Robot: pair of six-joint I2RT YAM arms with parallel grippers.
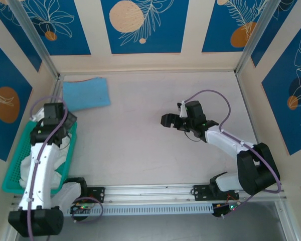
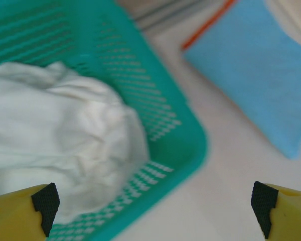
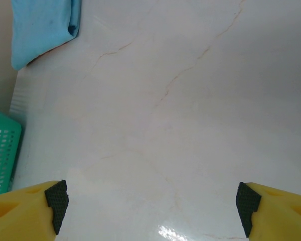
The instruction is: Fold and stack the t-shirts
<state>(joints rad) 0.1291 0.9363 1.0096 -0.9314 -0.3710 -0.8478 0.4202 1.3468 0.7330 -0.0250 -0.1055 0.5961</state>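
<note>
Left fingers [image 2: 15, 213] and right fingers [image 3: 20, 211] alike wide apart and empty.

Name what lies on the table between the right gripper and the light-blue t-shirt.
Nothing. The table between the right gripper and the light-blue t-shirt is bare, as the top external view shows.

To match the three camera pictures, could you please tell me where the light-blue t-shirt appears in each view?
Top external: the light-blue t-shirt lies upper left, at the far-left corner of the table.
Left wrist: the light-blue t-shirt is upper right, on the table past the basket's corner.
Right wrist: the light-blue t-shirt fills the top-left corner.
Shared landmark: the teal basket, near the shirt in every view.
</note>
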